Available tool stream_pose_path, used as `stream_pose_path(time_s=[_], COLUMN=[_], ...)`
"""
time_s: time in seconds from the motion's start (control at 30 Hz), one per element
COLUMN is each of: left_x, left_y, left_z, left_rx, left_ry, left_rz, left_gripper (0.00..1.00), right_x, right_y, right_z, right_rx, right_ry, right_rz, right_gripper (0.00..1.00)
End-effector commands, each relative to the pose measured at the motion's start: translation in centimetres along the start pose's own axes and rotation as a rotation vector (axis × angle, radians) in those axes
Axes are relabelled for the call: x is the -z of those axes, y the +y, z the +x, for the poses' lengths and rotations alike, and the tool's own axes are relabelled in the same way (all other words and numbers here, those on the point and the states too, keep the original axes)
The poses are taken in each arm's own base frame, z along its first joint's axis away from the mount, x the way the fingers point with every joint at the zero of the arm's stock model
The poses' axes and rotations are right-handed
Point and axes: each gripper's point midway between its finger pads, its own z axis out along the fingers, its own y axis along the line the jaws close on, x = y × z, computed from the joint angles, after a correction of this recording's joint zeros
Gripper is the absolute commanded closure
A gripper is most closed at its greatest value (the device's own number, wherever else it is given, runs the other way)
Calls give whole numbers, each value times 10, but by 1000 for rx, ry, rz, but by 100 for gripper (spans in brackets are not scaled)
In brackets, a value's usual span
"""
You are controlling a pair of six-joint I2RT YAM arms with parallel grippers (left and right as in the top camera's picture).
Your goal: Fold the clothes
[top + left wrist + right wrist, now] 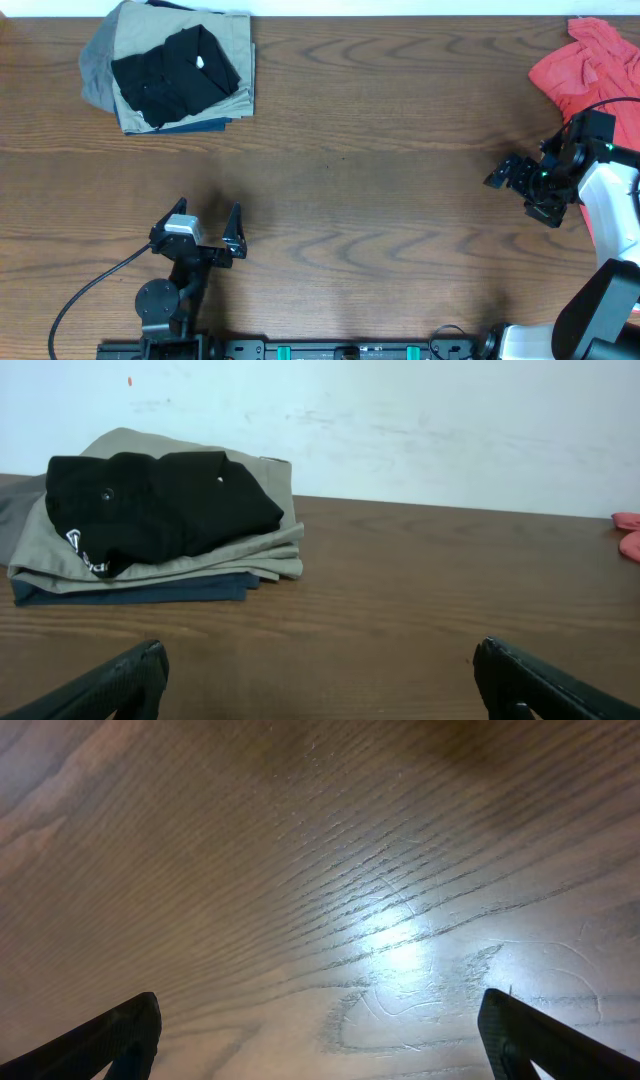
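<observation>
Far left on the wooden table (pixel 380 130): black short-sleeved shirt (pixel 175 75), folded into a rough square. Rests on top of a stack, touching the khaki garment (pixel 238 55) directly beneath it. Lower in the same stack: a grey garment (pixel 95 70) sticking out on the left and a navy garment (pixel 205 126) showing along the near edge. From the left wrist view, shows the black short-sleeved shirt (pixel 160 505) as the top layer, with white lettering on its near-left corner and a small pale speck further up, possibly a button. Under it, the khaki layers (pixel 230 555), then the navy one (pixel 150 590) flat on the tabletop, with a pale wall (pixel 400 420) behind.

Near left: left gripper (pixel 207 212), well apart from the stack and pointing toward the far side. Jaws spread wide, nothing between them; only the two dark fingertips (pixel 120 680) at the bottom corners of the wrist view. Black cable (pixel 90 290) looping off to the near left of its base.

Right side: right gripper (pixel 512 185), tilted toward the left and hanging over bare wood. Jaws likewise spread wide and empty in the wrist view, with lamp glare on the grain between them (pixel 320 1020).

Far right corner: crumpled coral-red shirt (pixel 590 65), just beyond the right arm and far from the stack.
</observation>
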Motion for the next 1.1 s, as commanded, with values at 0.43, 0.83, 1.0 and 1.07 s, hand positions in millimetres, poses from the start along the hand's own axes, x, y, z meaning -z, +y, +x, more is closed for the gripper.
stream_pose_path(time_s=[0.43, 0.83, 1.0, 1.07], left_x=[-1, -1, -1, -1], left_y=[2, 2, 2, 2], left_z=[16, 16, 16, 16], left_rx=[2, 2, 2, 2], left_ry=[46, 46, 46, 46], left_rz=[-7, -7, -7, -7], left_gripper=[2, 2, 2, 2], right_x=[5, 16, 40, 53], right_y=[1, 6, 21, 28], right_z=[-5, -4, -2, 0], right_rx=[-5, 15, 64, 91], right_ry=[-18, -60, -143, -185], right_rz=[-2, -17, -47, -65], right_gripper=[1, 1, 1, 1])
